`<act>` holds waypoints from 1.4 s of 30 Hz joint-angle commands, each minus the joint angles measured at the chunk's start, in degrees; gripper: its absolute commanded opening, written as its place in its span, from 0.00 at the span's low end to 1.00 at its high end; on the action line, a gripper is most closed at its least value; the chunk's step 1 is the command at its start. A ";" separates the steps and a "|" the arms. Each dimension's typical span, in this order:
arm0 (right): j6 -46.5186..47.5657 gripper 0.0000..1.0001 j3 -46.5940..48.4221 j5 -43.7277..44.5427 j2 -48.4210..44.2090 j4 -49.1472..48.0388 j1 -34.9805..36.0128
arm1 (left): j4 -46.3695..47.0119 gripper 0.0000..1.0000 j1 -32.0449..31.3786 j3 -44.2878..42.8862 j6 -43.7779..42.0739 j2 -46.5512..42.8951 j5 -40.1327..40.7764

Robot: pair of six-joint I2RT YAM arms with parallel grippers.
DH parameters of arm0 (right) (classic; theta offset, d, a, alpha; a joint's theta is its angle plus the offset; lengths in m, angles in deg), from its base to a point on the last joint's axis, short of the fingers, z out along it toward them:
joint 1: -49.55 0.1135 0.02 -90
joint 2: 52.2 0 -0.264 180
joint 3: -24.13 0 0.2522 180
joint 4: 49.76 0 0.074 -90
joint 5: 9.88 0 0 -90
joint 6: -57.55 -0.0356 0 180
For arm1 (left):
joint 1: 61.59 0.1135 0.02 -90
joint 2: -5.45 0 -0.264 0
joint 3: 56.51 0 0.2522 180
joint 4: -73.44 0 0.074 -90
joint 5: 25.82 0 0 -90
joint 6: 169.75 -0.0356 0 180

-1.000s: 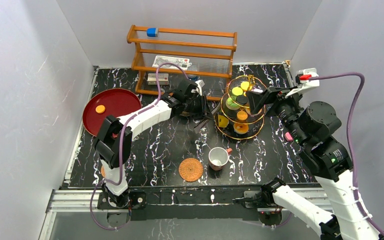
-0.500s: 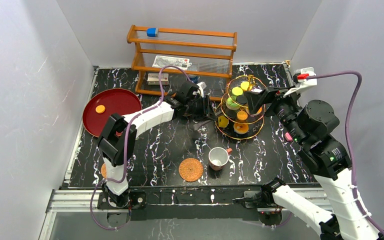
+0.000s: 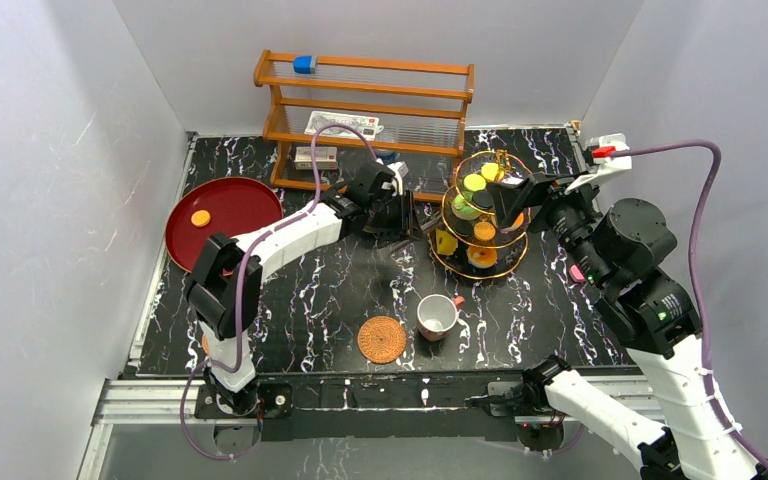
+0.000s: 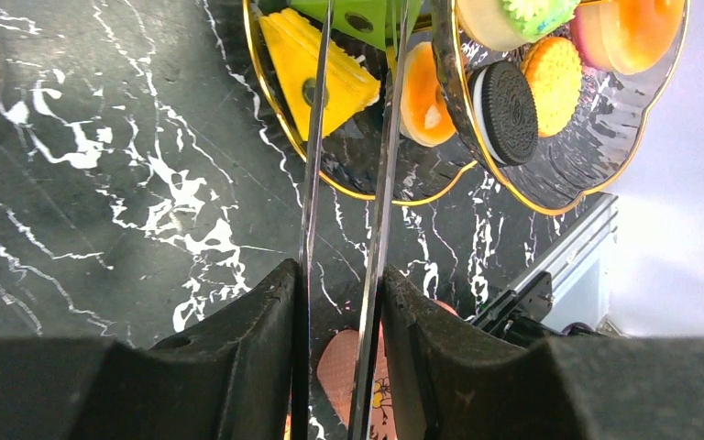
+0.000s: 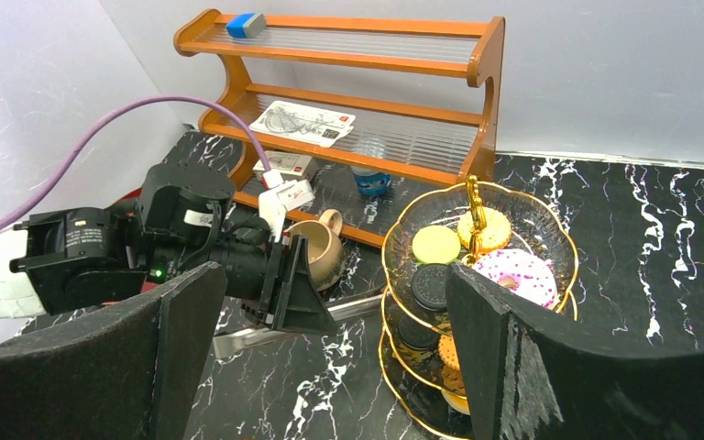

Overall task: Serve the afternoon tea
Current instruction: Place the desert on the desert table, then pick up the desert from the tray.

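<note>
Counts: 1 tiered stand point(image 5: 536, 220), 3 tiers. Treats point(image 4: 504, 110) on it: at least 7, overlap blocks an exact number. 1 orange piece point(image 3: 200, 217) on 1 red tray point(image 3: 235, 200). 2 cups: 1 tan mug point(image 5: 316, 249), 1 white cup point(image 3: 437, 316). 1 coaster point(image 3: 381, 339) in clear view. 1 pair of tongs point(image 4: 312, 137). 1 wooden rack point(image 5: 488, 64), 1 blue box point(image 3: 304, 64) on top.

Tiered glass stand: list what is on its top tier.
On the stand's top tier: a yellow round biscuit, a black sandwich cookie, a pink sprinkled doughnut and an orange biscuit behind the gold post. That tier covers much of the lower ones.
</note>
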 commanded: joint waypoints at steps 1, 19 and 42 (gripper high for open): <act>0.10 0.99 0.69 -0.26 -0.54 -1.61 0.14 | -2.42 0.35 -0.22 -1.52 -2.72 -4.99 4.04; -0.47 0.99 -0.97 -0.95 -1.13 -3.27 0.22 | -9.42 0.36 -0.22 -7.22 -7.64 -5.44 10.65; -0.78 0.99 -3.45 -1.70 -1.03 -4.74 0.18 | -26.82 0.42 0.85 -11.09 -19.32 -12.37 43.39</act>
